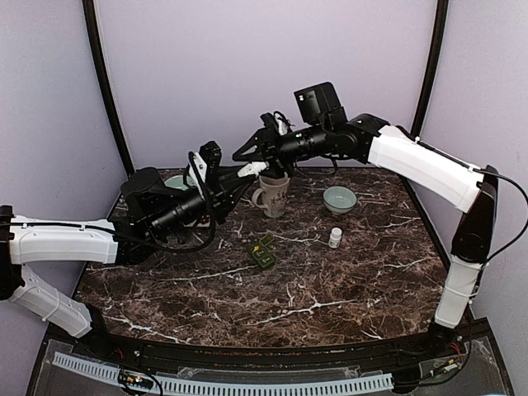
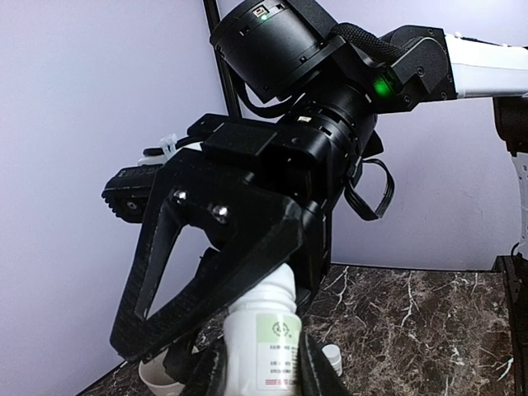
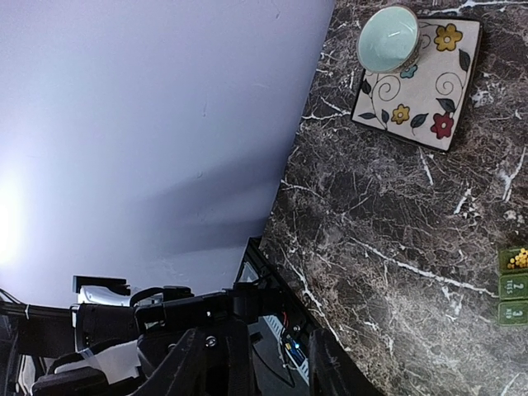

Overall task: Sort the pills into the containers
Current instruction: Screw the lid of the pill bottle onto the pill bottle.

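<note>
My left gripper [image 1: 238,176] is raised above the table's back and shut on a white pill bottle [image 2: 266,342] with a green label. The bottle's top [image 2: 285,289] points at my right gripper [image 1: 258,152], whose black fingers [image 2: 239,247] straddle that top with a gap. In the right wrist view the right gripper [image 3: 264,371] stands open with nothing between its fingers. I cannot tell whether a cap is on the bottle. A green pill organizer [image 1: 263,252] lies mid-table, one compartment holding yellow pills [image 3: 517,259]. A small white bottle [image 1: 336,238] stands to its right.
A patterned mug [image 1: 272,195] stands under the two grippers. A pale green bowl [image 1: 339,199] sits to its right. Another pale bowl [image 3: 388,37] rests on a floral plate [image 3: 429,99] at the back left, behind my left arm. The enclosure wall is close behind.
</note>
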You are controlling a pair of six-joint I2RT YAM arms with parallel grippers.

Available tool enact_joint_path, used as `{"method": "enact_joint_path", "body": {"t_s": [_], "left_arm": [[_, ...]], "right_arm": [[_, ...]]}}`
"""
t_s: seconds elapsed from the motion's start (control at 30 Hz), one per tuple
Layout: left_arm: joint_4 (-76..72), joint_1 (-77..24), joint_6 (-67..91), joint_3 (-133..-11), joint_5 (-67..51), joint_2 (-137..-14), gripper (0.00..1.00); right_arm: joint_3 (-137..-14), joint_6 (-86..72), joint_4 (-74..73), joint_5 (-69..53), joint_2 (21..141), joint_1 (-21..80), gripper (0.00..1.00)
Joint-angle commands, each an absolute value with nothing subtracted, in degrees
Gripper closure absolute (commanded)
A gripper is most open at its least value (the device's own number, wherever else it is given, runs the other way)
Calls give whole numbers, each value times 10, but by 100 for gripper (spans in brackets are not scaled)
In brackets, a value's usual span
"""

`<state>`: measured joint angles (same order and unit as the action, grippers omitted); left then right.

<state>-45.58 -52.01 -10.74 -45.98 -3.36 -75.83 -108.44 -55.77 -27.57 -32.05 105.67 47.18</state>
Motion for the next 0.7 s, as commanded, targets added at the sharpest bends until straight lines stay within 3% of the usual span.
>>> {"method": "enact_joint_path", "body": {"t_s": [0.0, 0.67], "left_arm": [[-495, -519, -105, -451, -19, -727, 98], [-464, -519, -92, -450, -23, -712, 98]], "right_arm": [[-1071, -543, -281, -295, 1021, 470, 58], [-1035, -518, -270, -283, 984, 468, 56]]}}
